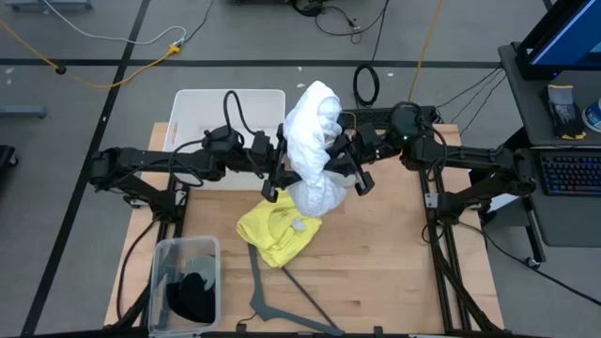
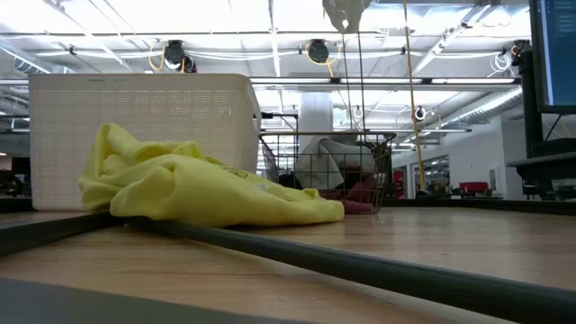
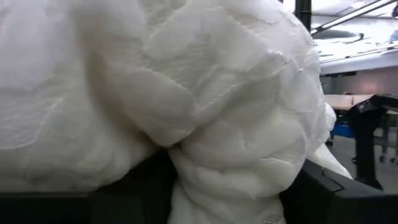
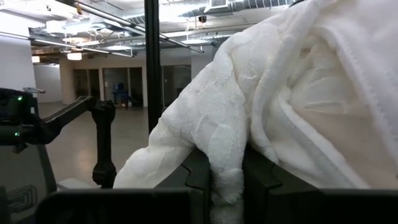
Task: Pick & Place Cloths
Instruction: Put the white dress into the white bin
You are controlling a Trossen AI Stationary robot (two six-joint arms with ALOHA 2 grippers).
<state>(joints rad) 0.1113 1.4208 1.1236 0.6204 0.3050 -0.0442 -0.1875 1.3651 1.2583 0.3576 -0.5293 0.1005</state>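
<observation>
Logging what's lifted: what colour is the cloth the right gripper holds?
White cloth, clearest in the high view.

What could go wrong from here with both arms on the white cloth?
1. Only the right pincer holds the large white cloth, the left still part open around it; if the arms pull apart unevenly, it may slip from one.
2. Its lower end hangs well above the yellow cloth, but a low move could snag and drag that.
3. The fabric fills much of both wrist views, so the white bin and the hanger are hard to track.
</observation>
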